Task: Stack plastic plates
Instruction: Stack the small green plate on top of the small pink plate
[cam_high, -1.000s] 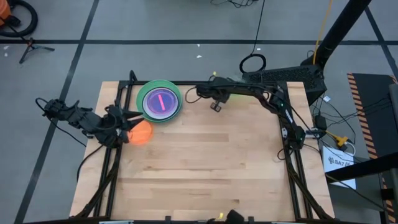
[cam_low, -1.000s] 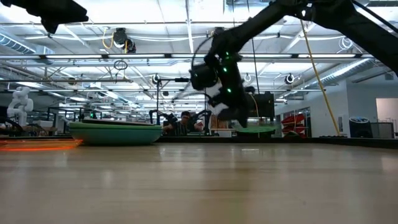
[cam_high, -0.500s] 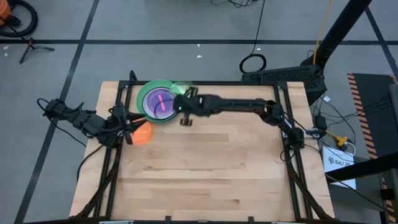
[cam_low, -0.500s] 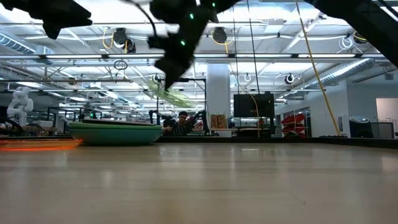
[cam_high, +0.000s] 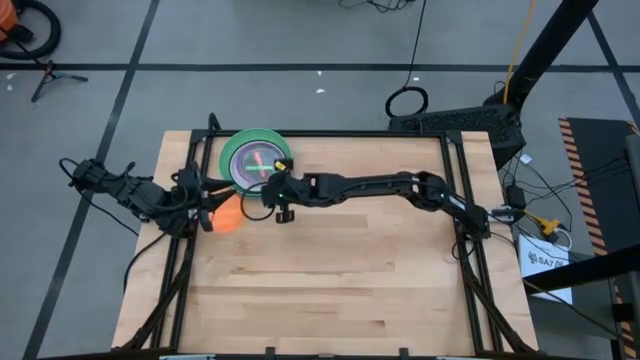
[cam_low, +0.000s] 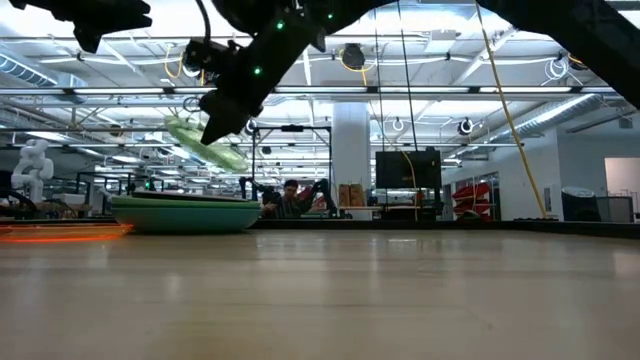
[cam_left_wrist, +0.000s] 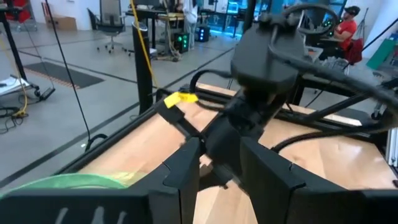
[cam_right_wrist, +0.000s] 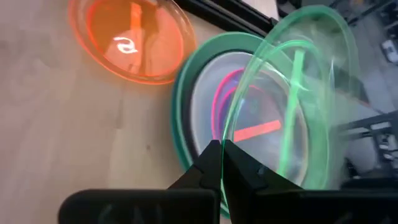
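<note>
now the right pincer (cam_right_wrist: 219, 155), clamped on the lime plate (cam_right_wrist: 298, 93), has carried it from farther right to above the stack (cam_high: 256, 158); release seems next.

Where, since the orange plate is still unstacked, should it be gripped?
Probably pinch the orange plate by its rim on the side nearest the left gripper, coming from above: it lies flat on the table, so only the upturned rim offers a bite.

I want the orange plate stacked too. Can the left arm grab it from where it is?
Probably yes. The left gripper hangs above and near the orange plate on the table, and nothing lies between them; the right gripper is busy over the stack.
</note>
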